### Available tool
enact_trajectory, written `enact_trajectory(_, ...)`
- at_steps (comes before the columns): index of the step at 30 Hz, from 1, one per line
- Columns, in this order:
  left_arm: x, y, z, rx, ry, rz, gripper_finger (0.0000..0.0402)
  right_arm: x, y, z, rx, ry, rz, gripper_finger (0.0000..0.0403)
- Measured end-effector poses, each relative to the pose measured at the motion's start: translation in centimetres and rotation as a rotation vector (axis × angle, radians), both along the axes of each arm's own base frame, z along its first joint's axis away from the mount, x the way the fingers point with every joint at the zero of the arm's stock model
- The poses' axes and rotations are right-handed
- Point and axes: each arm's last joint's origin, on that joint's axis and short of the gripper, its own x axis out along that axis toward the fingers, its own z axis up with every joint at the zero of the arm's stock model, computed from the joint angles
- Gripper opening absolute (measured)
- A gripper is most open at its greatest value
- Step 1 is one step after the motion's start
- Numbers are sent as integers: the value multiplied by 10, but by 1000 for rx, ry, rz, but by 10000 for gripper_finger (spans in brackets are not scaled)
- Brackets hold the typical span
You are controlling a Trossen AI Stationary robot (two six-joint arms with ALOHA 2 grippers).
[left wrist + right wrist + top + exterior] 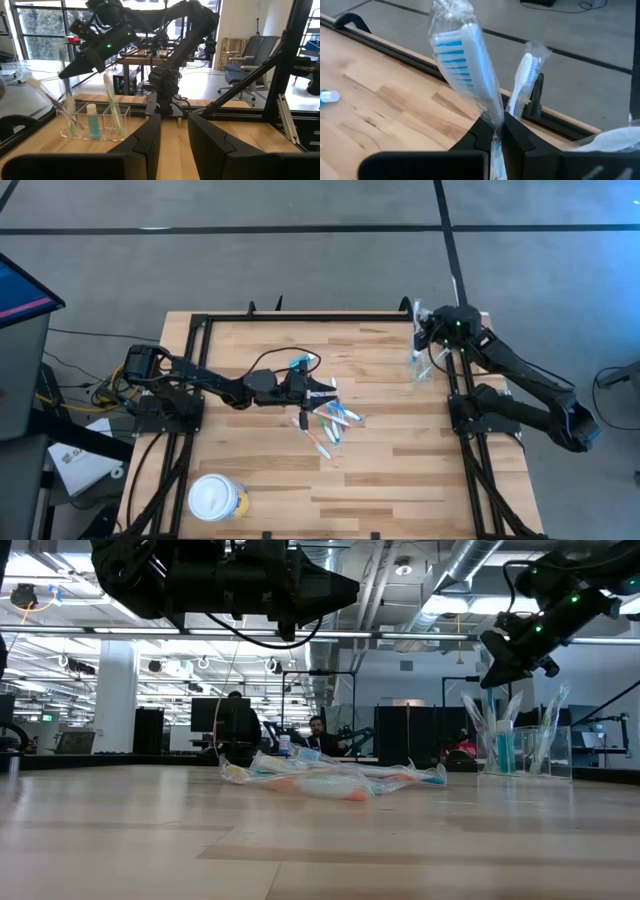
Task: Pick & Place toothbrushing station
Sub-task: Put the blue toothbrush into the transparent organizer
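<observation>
I can't count the toothbrushes [330, 422] in that pile exactly from above, they overlap. My right gripper [497, 131] hides the wrapped brush [465, 70] handle.

Bare table [400, 470] lies between the toothbrushes [330, 420] and the tumbler [420, 365].

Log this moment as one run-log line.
right claw: shut on plastic-wrapped blue-bristled toothbrush, above clear compartmented holder | left claw: open, over loose wrapped toothbrush pile | stage: placing
</observation>
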Motion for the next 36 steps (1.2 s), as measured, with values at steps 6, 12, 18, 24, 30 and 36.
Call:
enact_trajectory(6, 0, 0, 0, 0, 1, 0, 94, -3, -2, -12, 32, 12, -14, 10)
enact_trajectory(12, 0, 0, 0, 0, 1, 0, 94, -4, -3, -13, 39, -5, -31, 10)
enact_trajectory(18, 0, 0, 0, 0, 2, 0, 94, -2, -5, -16, 68, -3, -17, 10)
enact_trajectory(24, 0, 0, 0, 0, 1, 0, 94, 1, -9, -21, 84, 5, -15, 20)
enact_trajectory(30, 0, 0, 0, 0, 2, 0, 94, 3, -12, -24, 95, 11, -16, 32)
enact_trajectory(36, 0, 0, 0, 0, 2, 0, 94, 3, -12, -24, 90, 25, -7, 28)
